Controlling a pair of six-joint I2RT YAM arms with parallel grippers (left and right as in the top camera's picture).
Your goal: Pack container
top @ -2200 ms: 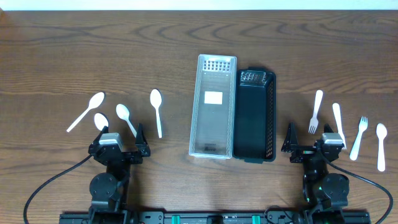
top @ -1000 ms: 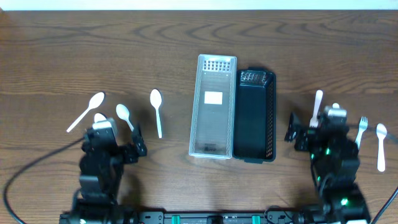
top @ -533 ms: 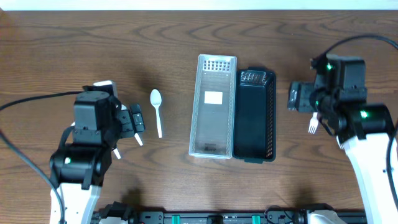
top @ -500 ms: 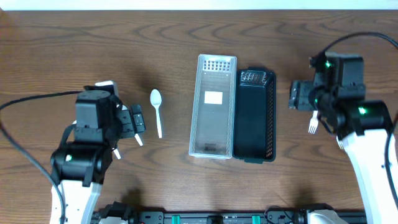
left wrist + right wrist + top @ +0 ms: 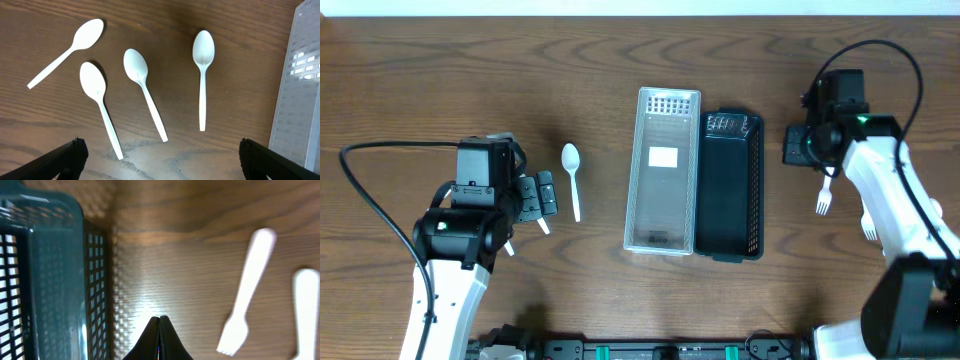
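A clear plastic container lies at the table's middle with a black mesh basket touching its right side. Several white spoons lie on the left; one spoon shows in the overhead view, and the left wrist view shows that spoon and others. My left gripper hovers over them, open wide and holding nothing. A white fork lies right of the basket. My right gripper is shut on nothing beside the basket's right wall, left of the fork.
Another white utensil lies right of the fork, partly under my right arm; its blurred handle shows at the right wrist view's edge. The clear container's wall borders the spoons on the right.
My right gripper has gone from open to shut, and that arm has swung farther back beside the basket. My left arm has shifted slightly and stays open over the spoons.
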